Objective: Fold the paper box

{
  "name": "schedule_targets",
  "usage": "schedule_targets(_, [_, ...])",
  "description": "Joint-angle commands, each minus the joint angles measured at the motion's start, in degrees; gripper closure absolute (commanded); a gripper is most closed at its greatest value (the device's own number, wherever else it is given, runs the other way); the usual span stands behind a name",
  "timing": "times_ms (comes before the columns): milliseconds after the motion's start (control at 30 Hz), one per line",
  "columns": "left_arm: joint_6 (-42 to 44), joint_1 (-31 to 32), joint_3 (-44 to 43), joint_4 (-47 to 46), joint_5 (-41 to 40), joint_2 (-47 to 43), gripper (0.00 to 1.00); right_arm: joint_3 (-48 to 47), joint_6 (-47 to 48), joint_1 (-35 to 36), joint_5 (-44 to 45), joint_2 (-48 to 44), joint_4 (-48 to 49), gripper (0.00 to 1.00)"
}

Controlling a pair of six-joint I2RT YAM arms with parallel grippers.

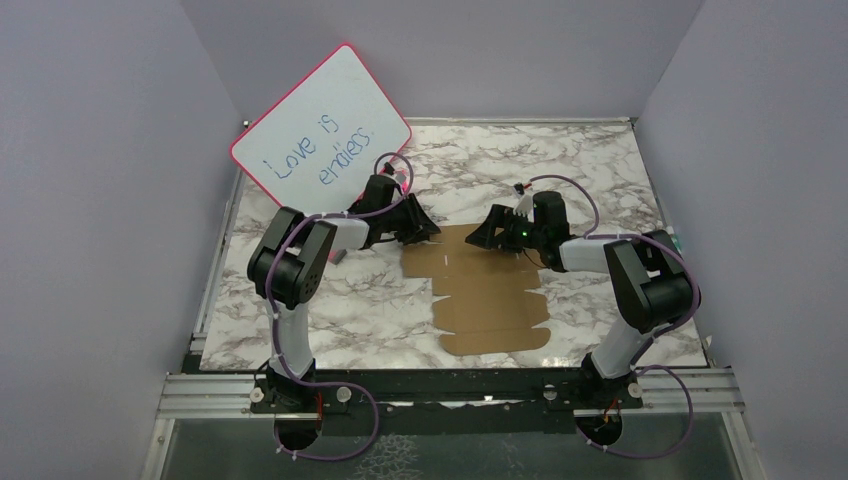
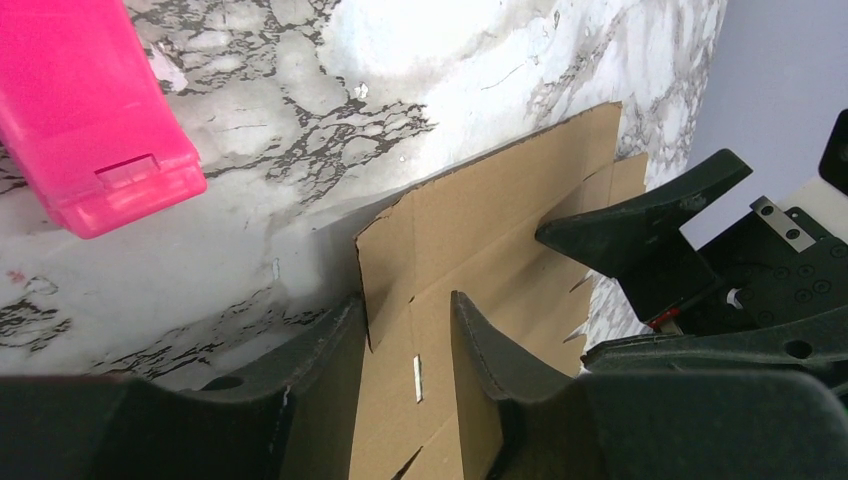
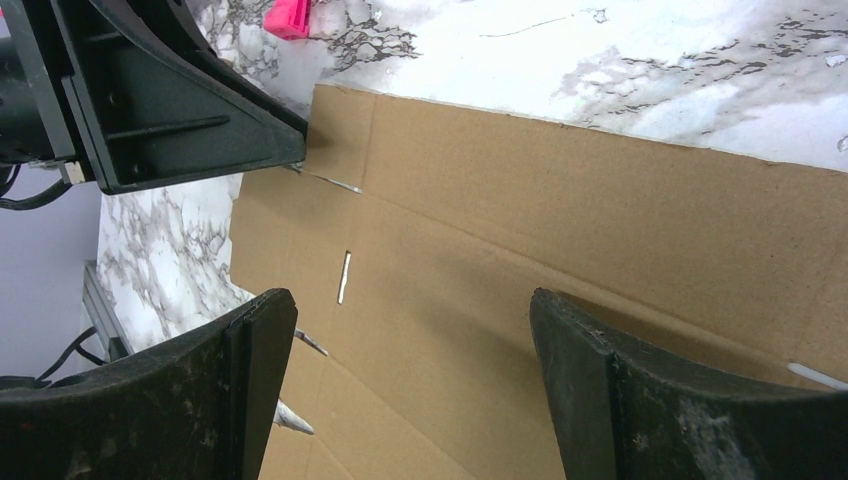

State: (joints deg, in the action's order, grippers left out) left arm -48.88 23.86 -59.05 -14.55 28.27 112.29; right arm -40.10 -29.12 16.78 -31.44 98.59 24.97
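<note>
The paper box (image 1: 490,295) lies as a flat brown cardboard sheet on the marble table (image 1: 600,170), between the two arms. My left gripper (image 1: 425,228) sits at the sheet's far left corner. In the left wrist view its narrowed jaws (image 2: 405,300) straddle a slightly lifted corner flap of the paper box (image 2: 500,220), and a gap still shows between the fingers. My right gripper (image 1: 480,238) hovers over the far edge, facing the left one. Its jaws (image 3: 410,300) stand wide open above the paper box (image 3: 600,210), holding nothing.
A pink-framed whiteboard (image 1: 320,130) with handwriting leans at the back left against the wall, and its pink part (image 2: 100,130) lies close to my left gripper. Grey walls close in three sides. The arm bases stand at the table's near edge.
</note>
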Motion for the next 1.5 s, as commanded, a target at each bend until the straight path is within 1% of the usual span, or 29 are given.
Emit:
schedule_targets(0, [0.7,0.6,-0.2,-0.5,1.5,-2.2,0.71,1.0,-0.5,0.2,-1.6,2.3,-2.0,0.08])
schedule_targets(67, [1.2,1.1,-0.9,0.6,0.8,-2.4,0.75,1.0,-0.6,0.2,-1.6,2.4,-2.1,0.07])
schedule_targets(267, [4.4,3.1,-4.1,5.6,-3.1,-2.2,0.84,1.0,-0.5,0.1,-1.4,2.6,-2.3,0.07])
schedule_targets(367, [7.2,4.5,-6.6,10.0,-6.9,-1.9,0.87,0.9,-0.6,0.2,-1.4,2.9,-2.3,0.08])
schedule_targets(500, [12.1,6.7,-10.9,19.0,-15.0,-1.4,0.88,0.9,-0.7,0.2,-1.3,3.1,-2.5,0.07])
schedule_targets(600, [14.7,8.5,-14.0,23.9,-20.1,-0.5,0.88,0.8,-0.8,0.2,-0.9,3.1,-2.8,0.08])
schedule_targets(800, [17.8,11.0,-18.7,29.4,-25.6,1.7,0.88,0.8,-1.2,0.2,-1.0,3.2,-2.7,0.07])
schedule_targets(967, [19.6,11.5,-20.4,32.2,-29.7,1.3,0.87,0.5,-1.2,0.2,-1.1,2.7,-3.1,0.07])
schedule_targets(1067, [20.3,11.5,-20.4,33.0,-31.7,-0.1,0.84,-0.3,-0.7,0.2,-1.5,1.5,-4.5,0.07])
schedule_targets(1167, [20.8,11.5,-20.3,33.2,-32.2,-2.0,0.77,-1.1,0.6,0.2,-2.0,-1.2,-6.3,0.06])
schedule_targets(1267, [20.9,11.5,-20.0,33.2,-31.7,-4.2,0.71,-3.1,2.0,0.2,1.4,-4.4,-11.1,0.04])
schedule_targets(1400, [20.9,11.5,-19.2,33.0,-30.2,-7.6,0.57,-4.5,4.6,-0.9,6.3,-7.6,-15.2,0.01])
schedule_targets(1467, [20.8,11.6,-18.6,32.6,-28.6,-9.0,0.52,-4.4,4.8,-2.2,7.8,-8.5,-16.5,0.01])
